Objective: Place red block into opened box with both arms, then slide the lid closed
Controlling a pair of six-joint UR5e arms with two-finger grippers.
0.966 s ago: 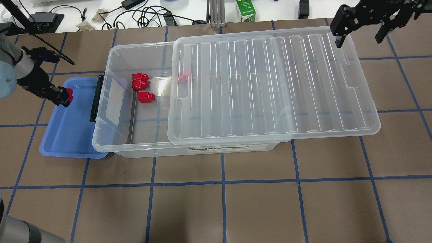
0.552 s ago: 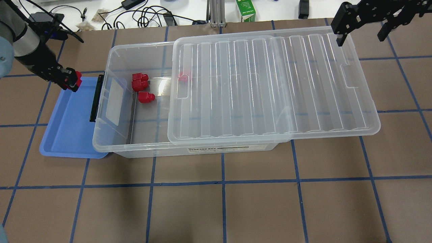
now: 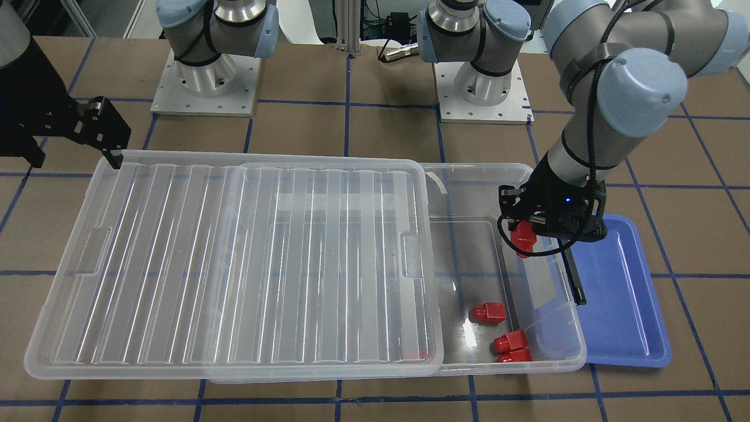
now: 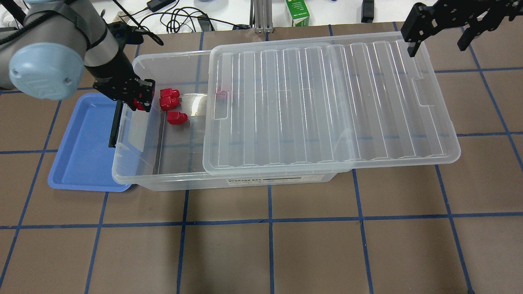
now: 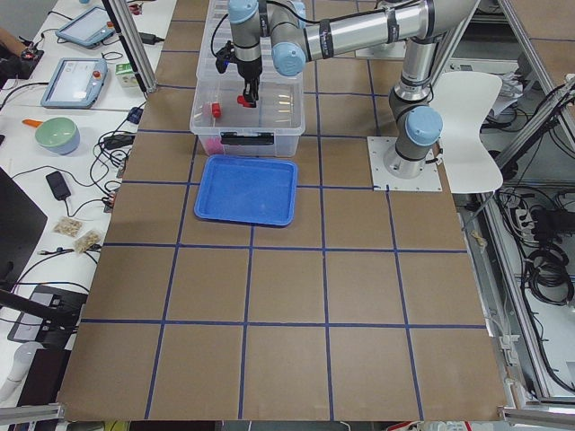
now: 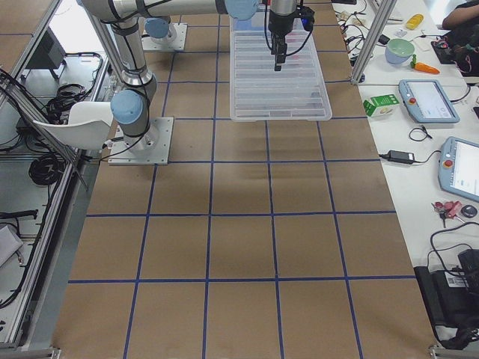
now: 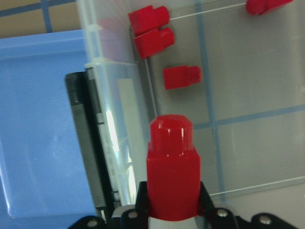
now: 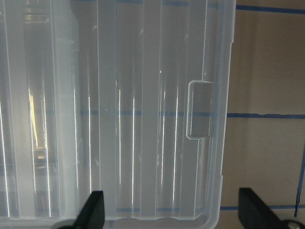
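My left gripper (image 4: 141, 101) is shut on a red block (image 7: 172, 171), holding it over the latch end of the clear box (image 4: 163, 180), just inside the rim. In the front view the held red block (image 3: 521, 237) hangs under the left gripper (image 3: 530, 231). Three more red blocks (image 4: 168, 102) lie on the box floor, and another (image 4: 222, 94) shows under the lid's edge. The ribbed lid (image 4: 327, 102) covers most of the box and overhangs its right end. My right gripper (image 4: 438, 41) is open above the lid's far right corner, its fingers (image 8: 95, 207) straddling the lid's end.
An empty blue tray (image 4: 81, 155) lies against the box's left end, beside the black latch bar (image 4: 115, 122). Cables (image 4: 175, 18) and a green carton (image 4: 297, 12) lie beyond the table's far edge. The arm bases (image 3: 205, 76) stand behind the box.
My left arm has carried the red block rightward from above the blue tray to over the box's latch end. The right gripper has stayed by the lid's corner.
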